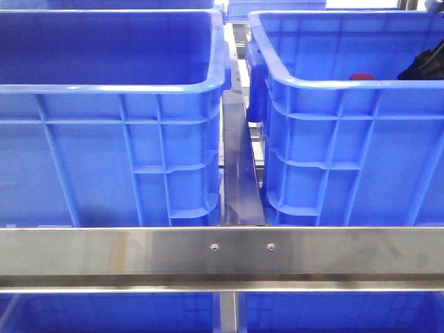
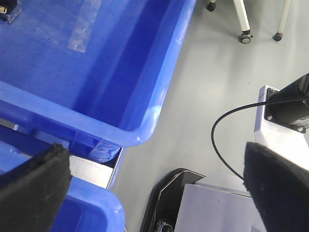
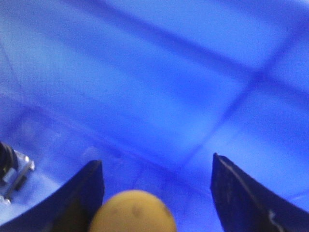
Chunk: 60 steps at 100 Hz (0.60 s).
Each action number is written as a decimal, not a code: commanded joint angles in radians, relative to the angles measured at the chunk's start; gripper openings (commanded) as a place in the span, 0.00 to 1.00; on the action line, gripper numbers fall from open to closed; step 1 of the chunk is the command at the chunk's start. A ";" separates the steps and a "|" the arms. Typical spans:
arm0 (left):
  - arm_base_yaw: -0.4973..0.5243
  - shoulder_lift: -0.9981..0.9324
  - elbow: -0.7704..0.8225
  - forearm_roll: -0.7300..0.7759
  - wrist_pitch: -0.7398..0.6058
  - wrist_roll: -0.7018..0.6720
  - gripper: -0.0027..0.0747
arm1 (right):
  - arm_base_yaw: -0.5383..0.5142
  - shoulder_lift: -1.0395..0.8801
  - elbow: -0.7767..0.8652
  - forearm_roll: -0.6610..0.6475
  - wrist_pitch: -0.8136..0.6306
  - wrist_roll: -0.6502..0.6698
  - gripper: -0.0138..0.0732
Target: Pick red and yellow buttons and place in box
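Item 1, right end effector (image 3: 157,193): I read it spread wide inside the right-hand box (image 1: 347,84), gripping nothing; the yellow button (image 3: 133,212) lies between its fingers, gaps either side.
Item 2, red button (image 1: 361,77): just showing over that box's near rim.
Item 3, left end effector (image 2: 159,188): wide open, empty, over a crate's (image 2: 96,72) corner with bare floor (image 2: 212,77) beside.
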 commanded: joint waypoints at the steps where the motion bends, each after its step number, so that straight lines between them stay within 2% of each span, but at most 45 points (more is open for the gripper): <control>1: -0.005 -0.040 -0.036 -0.058 -0.020 0.000 0.90 | -0.008 -0.095 -0.026 0.114 0.033 0.041 0.74; 26: -0.005 -0.042 -0.036 -0.058 -0.024 0.000 0.90 | -0.008 -0.252 0.090 0.114 0.028 0.075 0.70; 33: -0.005 -0.042 -0.036 -0.058 -0.030 0.000 0.90 | -0.008 -0.312 0.138 0.114 0.028 0.075 0.62; 43: -0.005 -0.044 -0.036 -0.050 -0.044 -0.004 0.87 | -0.008 -0.417 0.215 0.114 0.028 0.076 0.40; 50: -0.005 -0.046 -0.036 -0.038 -0.058 -0.025 0.78 | -0.008 -0.484 0.273 0.114 0.028 0.077 0.24; 57: -0.005 -0.046 -0.036 -0.008 -0.082 -0.062 0.61 | -0.008 -0.557 0.330 0.114 0.028 0.085 0.09; 60: -0.005 -0.046 -0.036 0.006 -0.085 -0.076 0.50 | -0.008 -0.594 0.360 0.114 0.028 0.101 0.08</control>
